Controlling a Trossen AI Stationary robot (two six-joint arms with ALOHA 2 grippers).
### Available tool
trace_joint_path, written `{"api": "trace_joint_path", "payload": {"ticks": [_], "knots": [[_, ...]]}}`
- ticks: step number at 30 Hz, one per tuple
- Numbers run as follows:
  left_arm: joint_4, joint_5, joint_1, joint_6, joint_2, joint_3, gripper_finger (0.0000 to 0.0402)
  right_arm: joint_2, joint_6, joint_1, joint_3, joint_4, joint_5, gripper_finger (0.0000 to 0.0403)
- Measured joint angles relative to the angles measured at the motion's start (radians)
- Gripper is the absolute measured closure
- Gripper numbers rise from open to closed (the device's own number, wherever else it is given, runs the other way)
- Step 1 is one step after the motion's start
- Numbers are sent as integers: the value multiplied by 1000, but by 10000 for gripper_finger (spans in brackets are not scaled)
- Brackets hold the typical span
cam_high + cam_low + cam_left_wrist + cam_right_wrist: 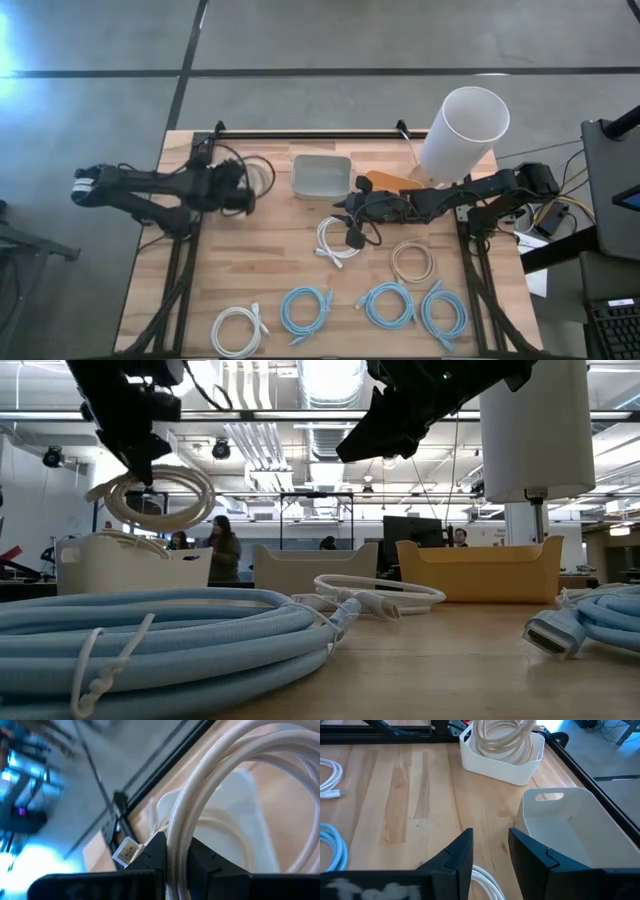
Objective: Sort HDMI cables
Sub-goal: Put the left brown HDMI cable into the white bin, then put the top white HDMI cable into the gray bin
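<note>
Risk of a snag: left hand (243,190) clenched on beige cable coil (158,498) dangling over white bin (502,757), could catch the rim on release, while right hand (490,852), fingers apart and holding nothing, hovering above white cable (337,240) on desk (200,290), might only pinch one loop.

The left arm is stretched in from the left side toward the table's far left corner, with the left gripper (243,187) raised well off the surface and its fingers (150,857) clamped tight on a beige cable coil (160,498). The right arm is reached in from the right side toward the middle, and the right gripper (490,851) is held above the tabletop with its jaws parted and nothing gripped between them.
</note>
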Motion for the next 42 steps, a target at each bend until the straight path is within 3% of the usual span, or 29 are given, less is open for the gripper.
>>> {"api": "trace_joint_path", "payload": {"ticks": [10,18,32,42], "knots": [[25,45,171,31,0,-115,355,0,-2,0,-2,0,0,271],[115,86,176,96,1,-161,331,0,-6,0,-7,-1,0,279],[114,91,185,98,1,-162,241,0,41,0,-36,0,-1,278],[116,99,177,160,1,-78,234,0,28,0,-36,5,-3,273]]}}
